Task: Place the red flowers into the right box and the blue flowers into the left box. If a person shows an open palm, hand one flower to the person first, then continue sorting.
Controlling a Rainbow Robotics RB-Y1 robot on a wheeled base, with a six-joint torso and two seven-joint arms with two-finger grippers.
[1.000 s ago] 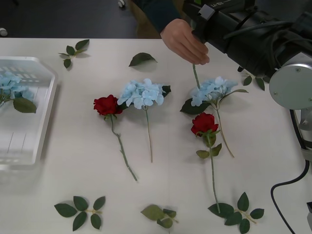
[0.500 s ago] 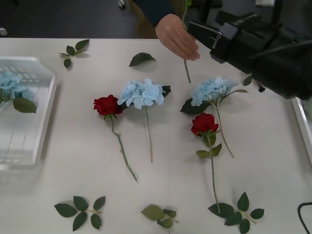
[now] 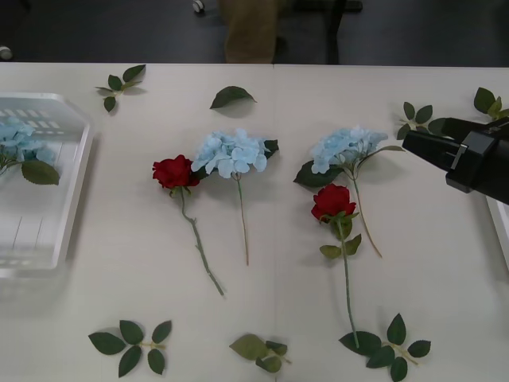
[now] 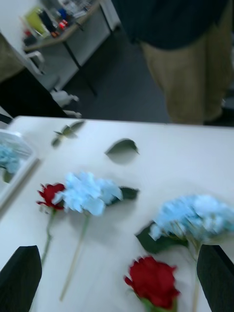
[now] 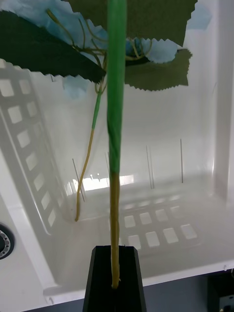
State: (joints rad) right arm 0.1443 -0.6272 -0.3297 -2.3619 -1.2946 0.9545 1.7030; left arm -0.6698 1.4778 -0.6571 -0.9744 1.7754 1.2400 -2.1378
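The left gripper [image 5: 115,278] has its jaws clamped on a blue flower's stem [image 5: 116,122] over the left box [image 5: 161,146], probably for release; the right gripper [image 4: 117,278] hangs with jaws wide and empty above the counter [image 3: 119,239].

Even overhead light w/ soft shadows on worktop [image 3: 262,239]; right wrist view motion-blurred; left box [image 5: 161,146] has bright glare, near stem out of focus.

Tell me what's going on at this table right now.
A robot is sorting fake flowers. Its left claw is shut on the stem of a blue flower, holding it over the left box, where blue petals show. The right claw is open above the table, over two red flowers and two blue flowers lying unsorted. A person stands at the far side.
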